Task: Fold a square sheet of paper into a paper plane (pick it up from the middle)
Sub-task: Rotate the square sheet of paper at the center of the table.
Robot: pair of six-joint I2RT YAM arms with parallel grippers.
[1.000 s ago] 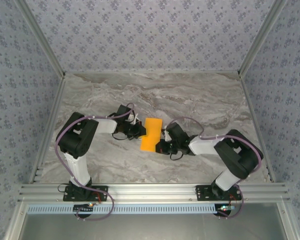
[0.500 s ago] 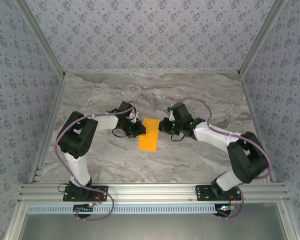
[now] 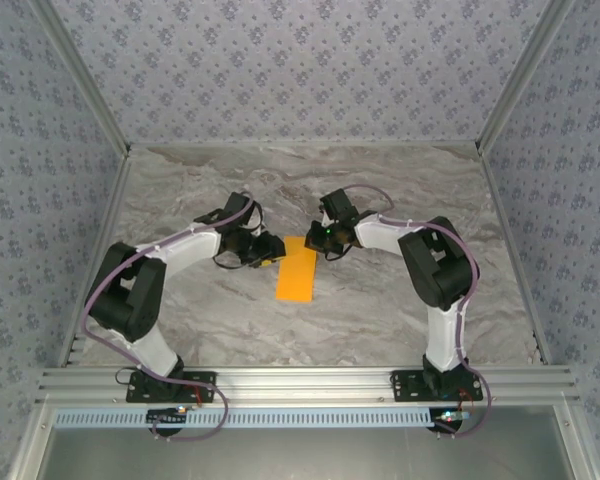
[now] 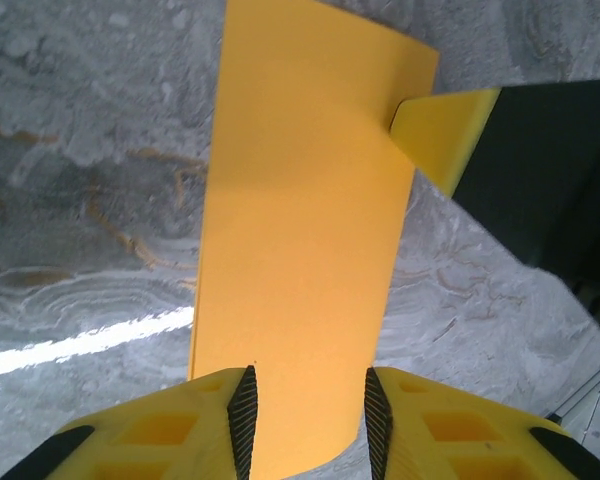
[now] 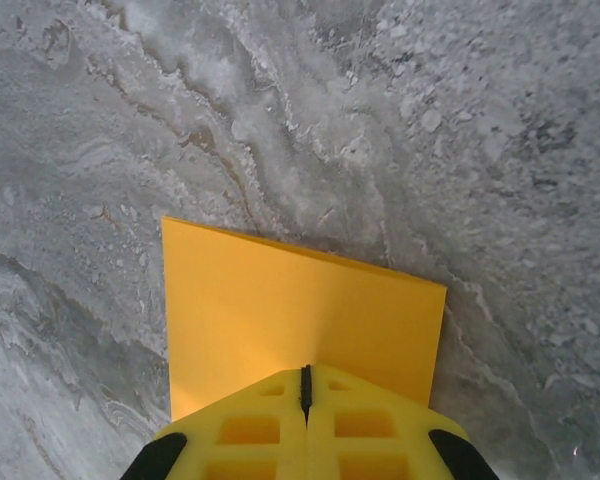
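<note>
The orange sheet of paper (image 3: 296, 268), folded to a narrow rectangle, lies flat on the marble table (image 3: 400, 190) between the arms. The right gripper (image 5: 305, 385), jaws closed together, touches its tip to the sheet's far right edge, apparently to pin it. The left gripper (image 4: 307, 400) stands partly open over the far left side, gripping nothing, so the fold can settle flat.

Grey marble-patterned tabletop (image 3: 400, 310), floral-patterned grey walls (image 3: 300, 70), aluminium frame rail (image 3: 300, 380) along near edge

One sheet (image 4: 300, 230), maybe folded; left gripper (image 4: 305, 410), right gripper (image 5: 306, 385): two.
</note>
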